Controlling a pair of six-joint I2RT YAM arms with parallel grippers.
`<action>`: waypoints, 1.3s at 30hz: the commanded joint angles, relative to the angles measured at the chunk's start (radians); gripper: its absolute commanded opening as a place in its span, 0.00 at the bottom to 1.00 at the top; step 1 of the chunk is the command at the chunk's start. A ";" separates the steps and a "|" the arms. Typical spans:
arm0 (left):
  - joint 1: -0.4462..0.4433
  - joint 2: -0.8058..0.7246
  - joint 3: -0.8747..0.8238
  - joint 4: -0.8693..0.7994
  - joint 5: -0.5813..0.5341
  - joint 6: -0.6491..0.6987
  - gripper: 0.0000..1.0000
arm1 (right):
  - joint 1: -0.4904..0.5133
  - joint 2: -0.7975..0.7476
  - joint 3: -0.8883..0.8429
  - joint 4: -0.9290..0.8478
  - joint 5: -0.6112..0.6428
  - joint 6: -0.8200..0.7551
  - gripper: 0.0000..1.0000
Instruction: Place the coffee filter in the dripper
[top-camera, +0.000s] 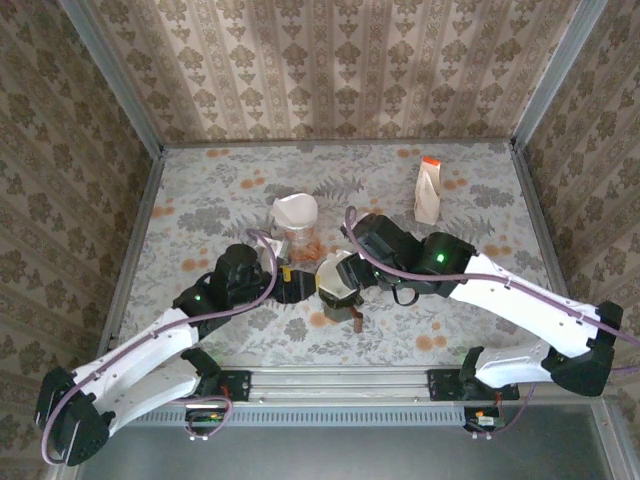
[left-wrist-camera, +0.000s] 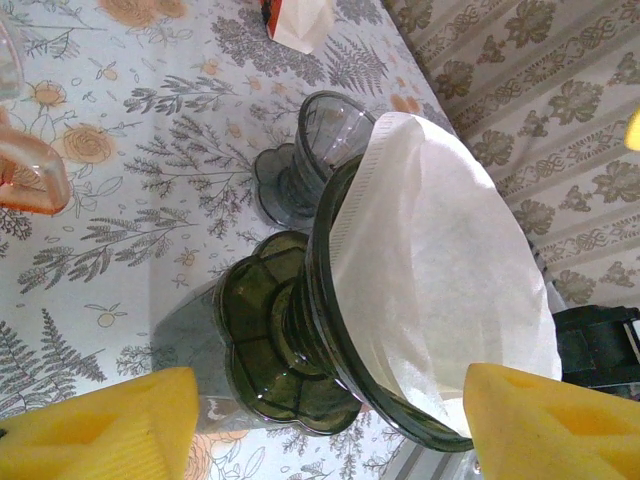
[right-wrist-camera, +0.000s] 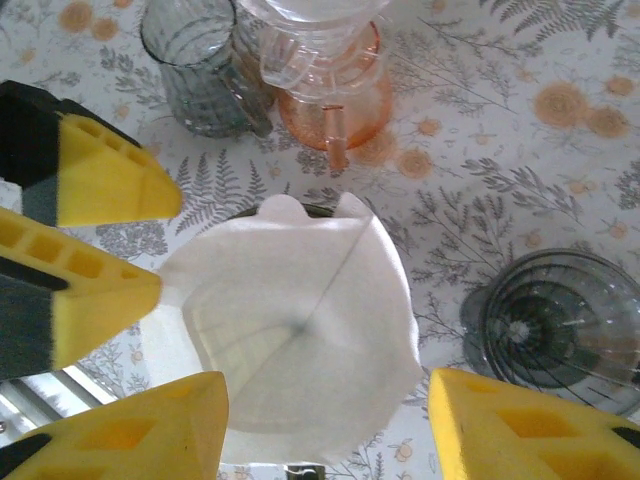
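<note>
A white paper coffee filter (left-wrist-camera: 440, 270) sits opened inside a dark green glass dripper (left-wrist-camera: 290, 340), which stands on a grey glass carafe. From above, the filter (right-wrist-camera: 300, 320) covers nearly the whole dripper. My left gripper (left-wrist-camera: 320, 430) is open, with its yellow pads wide apart on either side of the dripper's base and rim. My right gripper (right-wrist-camera: 330, 430) hangs open just above the filter's near edge, with nothing between its fingers. In the top view both grippers, the left (top-camera: 288, 285) and the right (top-camera: 340, 290), meet at the filter (top-camera: 333, 275) near the table's front centre.
A grey glass dripper (right-wrist-camera: 550, 330) stands just beside the green one. An orange carafe (right-wrist-camera: 330, 110) carrying another dripper and filter (top-camera: 296, 212) stands farther back. A white and orange carton (top-camera: 428, 190) is at the back right. The left gripper's fingers (right-wrist-camera: 110, 185) crowd the filter's left side.
</note>
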 joint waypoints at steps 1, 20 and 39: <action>-0.009 -0.015 0.025 -0.010 -0.001 0.007 0.74 | 0.003 -0.008 -0.038 0.005 0.057 0.040 0.58; -0.008 0.003 -0.009 -0.005 -0.007 0.004 0.70 | -0.062 0.241 0.051 -0.082 -0.030 0.067 0.66; -0.008 0.018 -0.021 0.021 -0.006 -0.002 0.69 | -0.083 0.335 -0.028 -0.021 -0.072 0.073 0.65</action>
